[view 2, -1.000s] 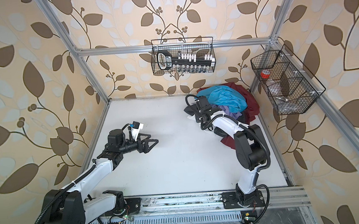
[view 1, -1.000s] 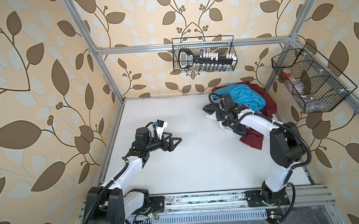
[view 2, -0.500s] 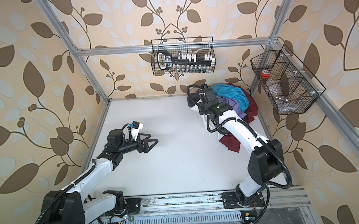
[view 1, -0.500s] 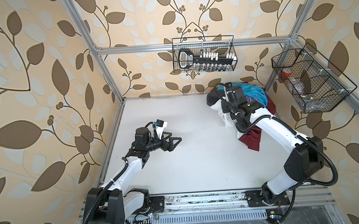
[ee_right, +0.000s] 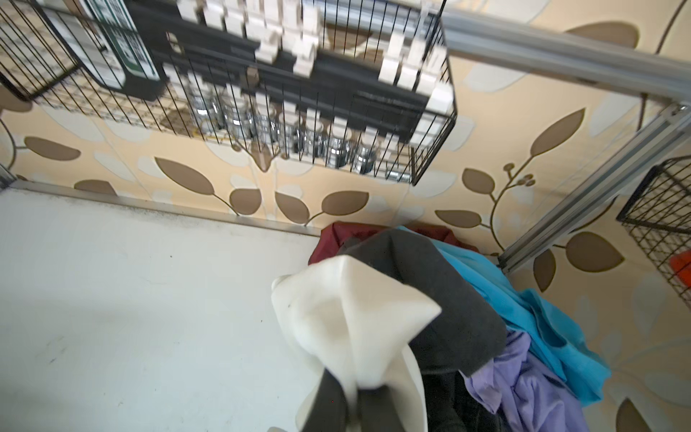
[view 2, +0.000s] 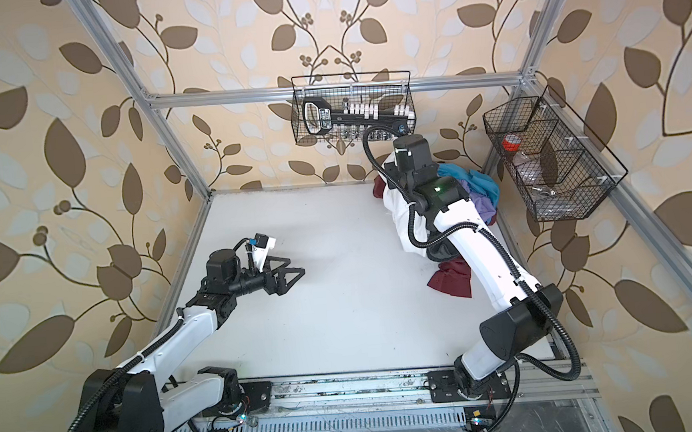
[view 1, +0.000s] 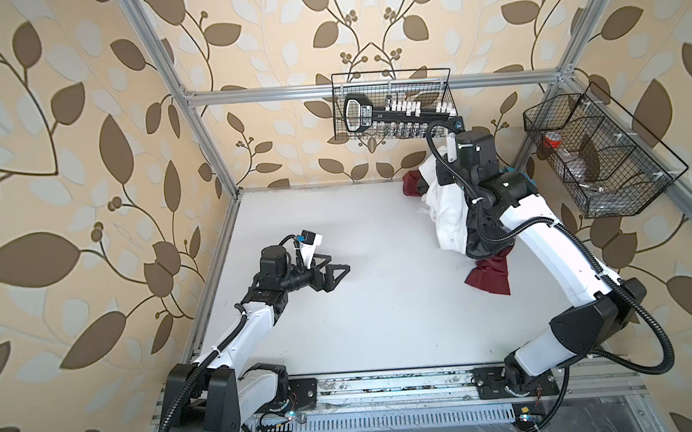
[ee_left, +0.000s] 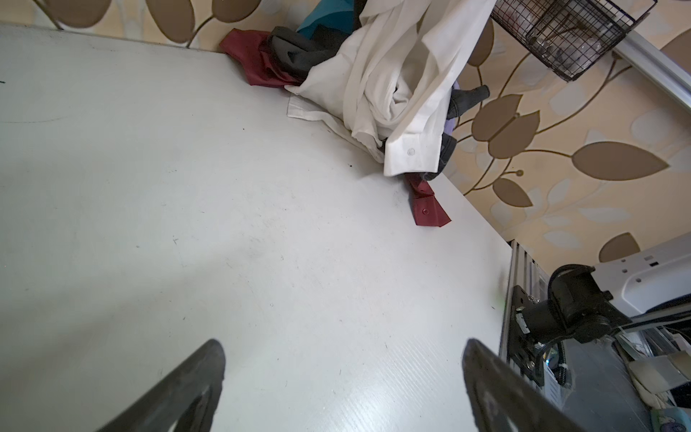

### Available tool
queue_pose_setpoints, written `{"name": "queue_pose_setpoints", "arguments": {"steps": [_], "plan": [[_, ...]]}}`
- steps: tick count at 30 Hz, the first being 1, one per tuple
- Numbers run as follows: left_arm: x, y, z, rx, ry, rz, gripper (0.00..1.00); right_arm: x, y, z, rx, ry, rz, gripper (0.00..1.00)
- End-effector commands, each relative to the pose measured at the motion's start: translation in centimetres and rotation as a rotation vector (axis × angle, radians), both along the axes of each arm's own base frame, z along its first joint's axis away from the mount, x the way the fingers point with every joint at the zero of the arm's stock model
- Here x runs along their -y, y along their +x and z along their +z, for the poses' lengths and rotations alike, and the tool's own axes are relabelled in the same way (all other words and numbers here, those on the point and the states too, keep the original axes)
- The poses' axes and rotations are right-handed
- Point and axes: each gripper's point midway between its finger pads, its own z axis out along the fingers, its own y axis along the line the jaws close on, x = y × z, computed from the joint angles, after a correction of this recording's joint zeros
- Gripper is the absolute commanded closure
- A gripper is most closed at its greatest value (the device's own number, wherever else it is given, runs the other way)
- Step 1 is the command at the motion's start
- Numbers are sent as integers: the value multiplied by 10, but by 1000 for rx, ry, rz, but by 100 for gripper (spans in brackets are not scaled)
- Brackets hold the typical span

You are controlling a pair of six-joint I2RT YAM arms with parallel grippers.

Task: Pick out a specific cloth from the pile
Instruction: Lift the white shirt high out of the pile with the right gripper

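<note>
right gripper, pinching the cloth, has risen high over the back corner since a second ago. cloth now hangs from it, lower end still on the pile; nearly free. left gripper spread, idle.

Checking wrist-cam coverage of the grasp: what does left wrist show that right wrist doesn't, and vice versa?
Left wrist only: the cloth's lower end with its buttoned cuff hanging low, a maroon cuff lying flat, the open left gripper over bare table. Right wrist only: the back-wall wire basket of sockets, and the cloth's pinched top rising from the shut right gripper. Both: the cloth against the pile of turquoise, lilac, maroon and dark grey garments.
</note>
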Motion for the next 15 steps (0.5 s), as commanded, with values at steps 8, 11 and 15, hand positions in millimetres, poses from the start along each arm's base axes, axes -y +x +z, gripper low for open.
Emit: {"name": "queue_pose_setpoints", "arguments": {"steps": [8,11,15], "plan": [[5,-4,14,57,-18,-30,1,-18,-10,124,284,78,101,100],[5,-4,14,57,-18,-29,1,-27,-16,149,344,106,152,100],[5,-4,14,57,-17,-29,1,-44,-31,191,461,143,233,100]]}}
